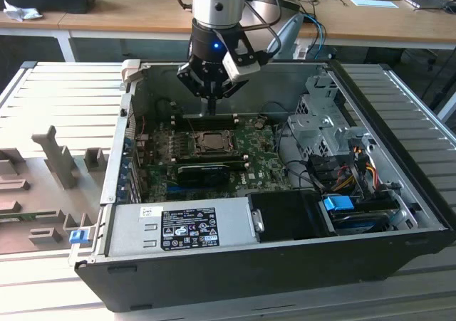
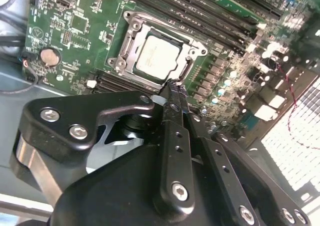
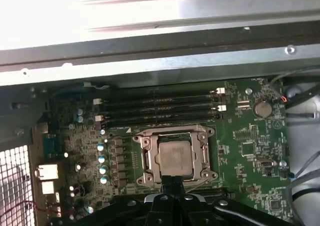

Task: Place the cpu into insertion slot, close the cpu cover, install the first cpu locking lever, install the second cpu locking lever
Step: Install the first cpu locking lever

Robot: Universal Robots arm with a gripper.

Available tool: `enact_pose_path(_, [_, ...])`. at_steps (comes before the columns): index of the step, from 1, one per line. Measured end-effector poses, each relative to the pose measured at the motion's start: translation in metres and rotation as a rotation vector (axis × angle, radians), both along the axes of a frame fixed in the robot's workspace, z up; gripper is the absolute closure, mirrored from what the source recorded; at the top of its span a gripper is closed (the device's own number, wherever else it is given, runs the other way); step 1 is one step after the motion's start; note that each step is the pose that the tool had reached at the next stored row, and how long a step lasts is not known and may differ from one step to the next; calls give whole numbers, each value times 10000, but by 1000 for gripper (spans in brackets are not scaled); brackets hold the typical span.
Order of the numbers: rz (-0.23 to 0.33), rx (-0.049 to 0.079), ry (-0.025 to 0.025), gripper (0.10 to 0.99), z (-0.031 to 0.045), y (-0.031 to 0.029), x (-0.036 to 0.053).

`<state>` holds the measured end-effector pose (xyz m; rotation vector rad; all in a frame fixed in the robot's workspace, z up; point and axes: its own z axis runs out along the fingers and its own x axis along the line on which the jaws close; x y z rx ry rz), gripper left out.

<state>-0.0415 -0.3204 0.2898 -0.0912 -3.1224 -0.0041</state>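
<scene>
Above the cpu (image 2: pixel 159 57), cpu cover (image 2: pixel 131 39) down, your tool (image 2: pixel 174 87) hangs pinched shut, empty; lever step probably, demanding precise contact.

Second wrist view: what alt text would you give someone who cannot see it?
A grey-topped cpu sits in its socket on a green board, framed by a silver cover. The robot's black hand, fingers shut, has its tip at the socket's edge.

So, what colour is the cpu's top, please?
The cpu is silver-grey on top, best in the second wrist view.
</scene>
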Motion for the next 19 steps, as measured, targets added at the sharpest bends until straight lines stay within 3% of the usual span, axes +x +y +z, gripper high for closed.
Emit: enact_pose_path(19, [1398,-1,-4,980,0,0,-8])
